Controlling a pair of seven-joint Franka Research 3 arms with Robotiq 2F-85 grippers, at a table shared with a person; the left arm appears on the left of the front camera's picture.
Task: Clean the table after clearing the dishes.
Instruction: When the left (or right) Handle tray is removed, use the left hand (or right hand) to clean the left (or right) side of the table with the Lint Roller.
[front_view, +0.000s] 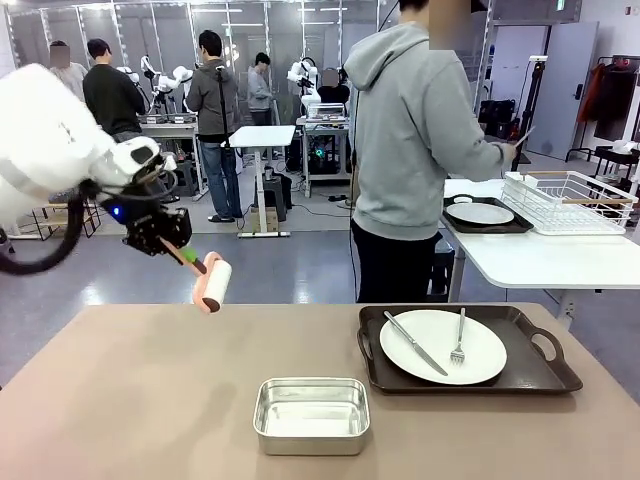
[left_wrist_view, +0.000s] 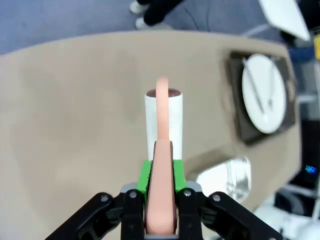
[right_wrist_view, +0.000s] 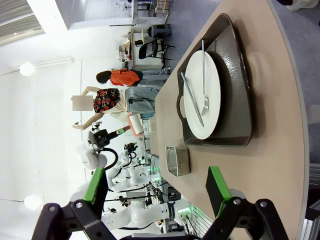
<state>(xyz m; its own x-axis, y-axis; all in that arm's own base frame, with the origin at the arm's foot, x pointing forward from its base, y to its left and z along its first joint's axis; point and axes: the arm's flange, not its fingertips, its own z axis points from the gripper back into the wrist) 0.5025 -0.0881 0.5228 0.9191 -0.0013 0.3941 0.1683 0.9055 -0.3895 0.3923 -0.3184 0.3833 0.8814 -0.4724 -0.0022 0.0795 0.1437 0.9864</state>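
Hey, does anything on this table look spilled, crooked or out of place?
Nothing is spilled or broken. One oddity: the left claw holds a lint roller up over the table, yet a tray with a plate, knife and fork sits on it uncleared.

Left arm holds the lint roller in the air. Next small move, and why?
Probably lower the lint roller onto the bare left part of the table and begin rolling there. The left gripper is shut on its pink handle, the roll hangs above the tabletop, and the tray with a plate sits at the right, so that side should wait.
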